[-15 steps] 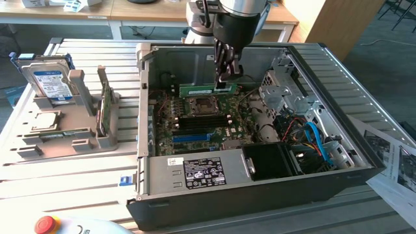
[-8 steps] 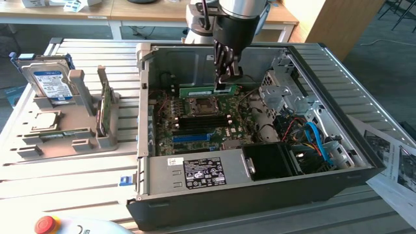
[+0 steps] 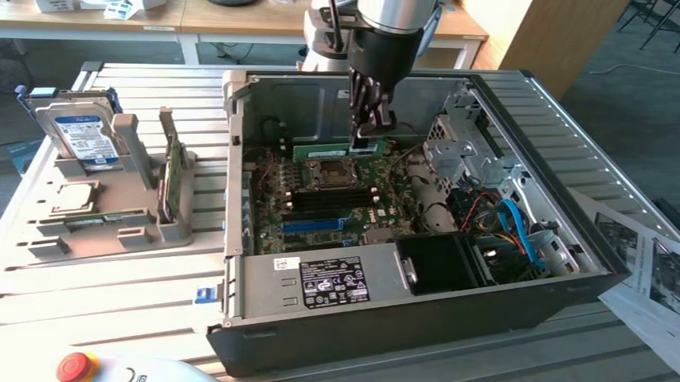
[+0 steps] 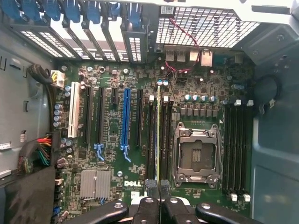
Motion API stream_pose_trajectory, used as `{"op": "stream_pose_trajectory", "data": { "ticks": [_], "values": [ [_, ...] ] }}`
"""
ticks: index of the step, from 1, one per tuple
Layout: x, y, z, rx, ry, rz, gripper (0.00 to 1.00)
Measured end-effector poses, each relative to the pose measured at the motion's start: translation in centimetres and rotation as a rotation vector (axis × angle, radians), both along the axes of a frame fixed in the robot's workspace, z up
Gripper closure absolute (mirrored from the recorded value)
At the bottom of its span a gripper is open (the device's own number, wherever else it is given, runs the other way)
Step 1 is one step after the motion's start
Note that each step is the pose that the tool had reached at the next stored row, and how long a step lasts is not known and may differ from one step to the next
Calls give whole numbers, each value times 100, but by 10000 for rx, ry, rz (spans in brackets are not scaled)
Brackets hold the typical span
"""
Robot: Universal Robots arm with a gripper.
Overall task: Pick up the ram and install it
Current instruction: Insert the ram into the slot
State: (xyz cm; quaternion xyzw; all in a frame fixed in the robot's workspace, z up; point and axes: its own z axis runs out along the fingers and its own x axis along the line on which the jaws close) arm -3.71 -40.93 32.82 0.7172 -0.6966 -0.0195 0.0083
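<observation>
The ram (image 3: 327, 149) is a thin green stick held level inside the open computer case (image 3: 552, 294), just beside the CPU socket (image 3: 333, 169). My gripper (image 3: 367, 142) reaches down from above and is shut on the stick's end nearer the exterior view's right. In the wrist view the ram (image 4: 159, 135) shows edge-on, running straight out from my gripper (image 4: 158, 185) along the black memory slots (image 4: 150, 135) beside the CPU socket (image 4: 196, 156). Whether it sits in a slot or hovers above it cannot be told.
A grey holder (image 3: 101, 215) at the exterior view's left carries a silver hard drive with a blue label (image 3: 83, 135) and a broader green card (image 3: 170, 179). Drive cages (image 3: 467, 151), cables (image 3: 515, 223) and the power supply (image 3: 330, 282) crowd the case. Papers (image 3: 648, 263) lie alongside.
</observation>
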Motion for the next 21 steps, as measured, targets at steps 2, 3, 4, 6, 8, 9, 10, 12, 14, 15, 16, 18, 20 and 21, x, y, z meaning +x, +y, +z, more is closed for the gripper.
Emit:
{"op": "stream_pose_trajectory", "data": {
  "ticks": [2, 3, 4, 6, 8, 9, 10, 12, 14, 15, 16, 18, 20, 21],
  "values": [
    [0, 0, -9, 0, 0, 0, 89],
    [0, 0, -14, 0, 0, 0, 89],
    [0, 0, -20, 0, 0, 0, 89],
    [0, 0, -32, 0, 0, 0, 89],
    [0, 0, -45, 0, 0, 0, 89],
    [0, 0, -52, 0, 0, -1, 89],
    [0, 0, -59, 0, 0, 0, 89],
    [0, 0, -71, 0, 0, 0, 89],
    [0, 0, -82, -1, 0, 0, 89],
    [0, 0, -88, 0, 0, 0, 89],
    [0, 0, -94, 0, 0, 0, 89],
    [0, 0, -107, 0, 0, 0, 89],
    [0, 0, -119, 0, 0, 0, 89],
    [0, 0, -124, -1, 0, 0, 89]
  ]
}}
